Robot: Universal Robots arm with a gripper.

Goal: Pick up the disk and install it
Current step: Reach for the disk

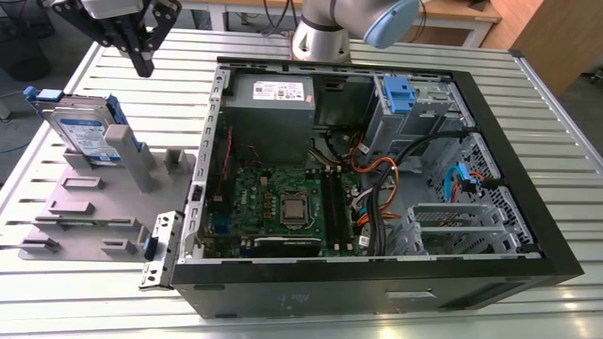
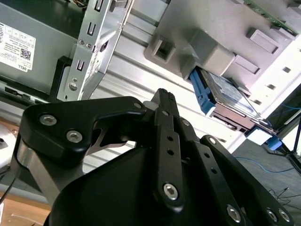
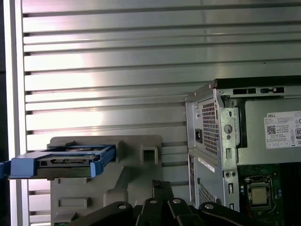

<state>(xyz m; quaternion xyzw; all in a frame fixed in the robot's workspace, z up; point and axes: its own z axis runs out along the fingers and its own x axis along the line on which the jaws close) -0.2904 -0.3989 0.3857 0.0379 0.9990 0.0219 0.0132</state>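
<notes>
At the exterior view's left, the disk [image 1: 83, 131] stands on edge in a grey holder [image 1: 90, 212] on the surface [image 1: 94, 300]. The hand [image 1: 143, 65] hangs above it, well apart, fingers pressed together and empty. The open computer case [image 1: 282, 296] lies to the right.

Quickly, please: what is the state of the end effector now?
End effector: closed, holding nothing, not touching the flat silver rectangular hard drive with blue plastic frame.

bright, even light; glare on slatted table [image 3: 94, 61].
</notes>
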